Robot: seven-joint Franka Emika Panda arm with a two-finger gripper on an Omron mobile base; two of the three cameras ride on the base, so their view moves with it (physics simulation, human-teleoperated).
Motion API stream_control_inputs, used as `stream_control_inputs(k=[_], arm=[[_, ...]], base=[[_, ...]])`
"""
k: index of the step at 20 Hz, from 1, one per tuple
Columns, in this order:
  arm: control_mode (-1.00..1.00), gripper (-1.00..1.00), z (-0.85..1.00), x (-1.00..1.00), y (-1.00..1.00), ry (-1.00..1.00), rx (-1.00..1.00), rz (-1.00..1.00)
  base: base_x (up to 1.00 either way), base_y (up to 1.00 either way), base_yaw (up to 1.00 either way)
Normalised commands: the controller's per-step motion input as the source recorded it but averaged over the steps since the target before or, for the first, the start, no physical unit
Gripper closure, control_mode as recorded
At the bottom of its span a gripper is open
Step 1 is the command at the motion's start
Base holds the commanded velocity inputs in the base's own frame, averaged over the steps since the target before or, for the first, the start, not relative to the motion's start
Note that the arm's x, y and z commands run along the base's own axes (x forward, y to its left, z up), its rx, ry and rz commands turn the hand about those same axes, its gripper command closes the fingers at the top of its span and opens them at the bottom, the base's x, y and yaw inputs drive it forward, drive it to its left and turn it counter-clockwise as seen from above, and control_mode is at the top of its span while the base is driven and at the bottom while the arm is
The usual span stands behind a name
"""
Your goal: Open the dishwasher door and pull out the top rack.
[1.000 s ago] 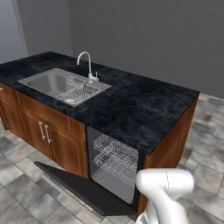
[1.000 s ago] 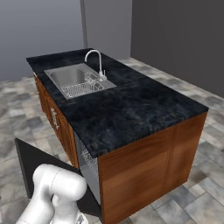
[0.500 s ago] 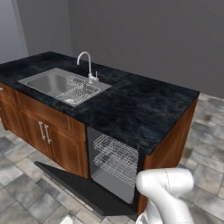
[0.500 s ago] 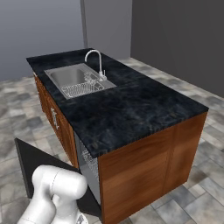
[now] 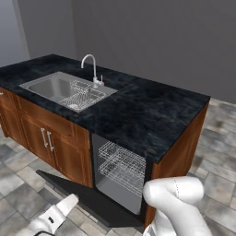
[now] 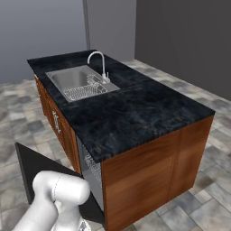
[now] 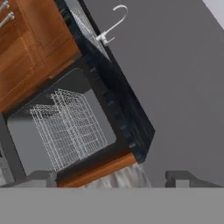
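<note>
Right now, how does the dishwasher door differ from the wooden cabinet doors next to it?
The dishwasher door is a wide, flat, dark panel, folded down open near the floor; the cabinet doors are brown wood, upright and shut. The open dishwasher door exposes the wire racks inside, while the cabinet doors hide their contents and carry short vertical silver handles. Both sit in the front of the same island under the black countertop.

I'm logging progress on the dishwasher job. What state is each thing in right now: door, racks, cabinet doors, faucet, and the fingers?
Flat dark grey-black dishwasher door: open, folded down near the floor.
Upper white wire top rack: still inside the dishwasher, not pulled out.
Lower wire rack: inside too.
Brown wooden cabinet doors: shut.
Curved silver faucet: no water running.
Gripper: fingers wide apart, holding nothing.
</note>
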Motion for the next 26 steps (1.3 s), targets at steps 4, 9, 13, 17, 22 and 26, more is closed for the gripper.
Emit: stream_control_inputs(k=[4, 9, 13, 17, 22, 26], arm=[[-1.0, -1.0, 0.74, 0.2, 0.0, 0.29, 0.07, 0.0], [-1.0, -1.0, 0.48, 0.27, -0.02, 0.26, 0.03, 0.0], [-1.0, -1.0, 0.18, 0.41, -0.15, 0.25, 0.02, 0.0], [-1.0, -1.0, 0.0, 0.47, -0.2, 0.24, 0.0, 0.0], [-1.0, -1.0, -0.01, 0.53, -0.22, 0.22, 0.0, 0.0], [-1.0, -1.0, -0.08, 0.6, -0.25, 0.16, 0.0, 0.0]], base=[[0.0, 0.0, 0.0], [0.0, 0.0, 0.0], [0.0, 0.0, 0.0], [0.0, 0.0, 0.0], [0.0, 0.0, 0.0], [0.0, 0.0, 0.0]])
